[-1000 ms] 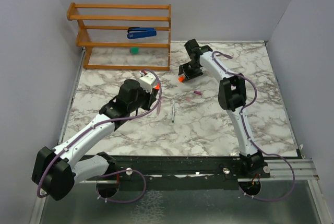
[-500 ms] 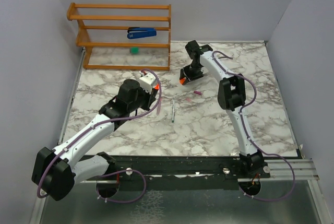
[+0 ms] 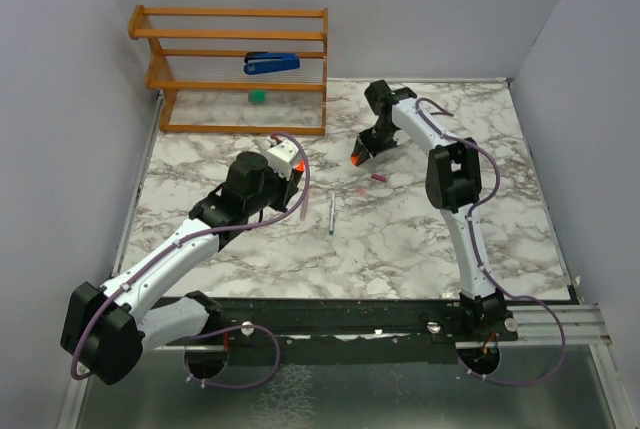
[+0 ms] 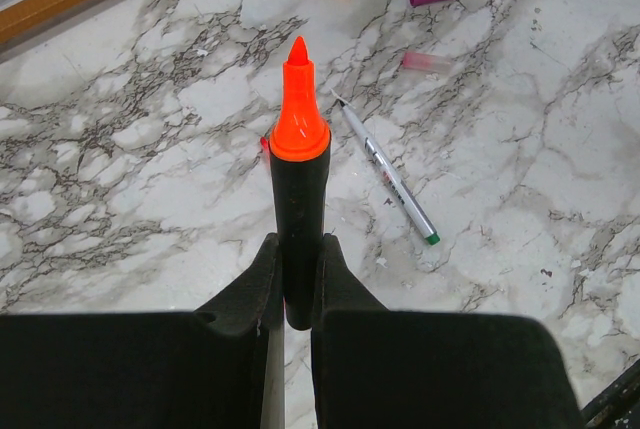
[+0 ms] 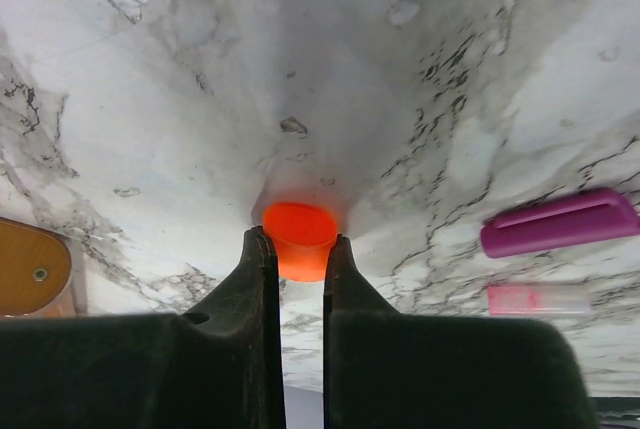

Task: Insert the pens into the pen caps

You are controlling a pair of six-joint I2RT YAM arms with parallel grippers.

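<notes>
Orange on both sides: the left hand is clenched on the black marker, its orange tip pointing to 12 o'clock, and the right hand has closed on the orange cap, which sits at 12 o'clock of its fingers, mouth outward, just over the marble worktop.

To mate them well, I judge the cap should be lifted clear, its mouth turned square to the tip, both axes lined up before pushing, then pressed straight on without twisting the grip loose.

Count:
- pens: the held marker, a silver pen lying at 3 o'clock of it, and possibly a pink one by the left arm, too thin to confirm
- caps: three, namely orange, purple and pink
</notes>
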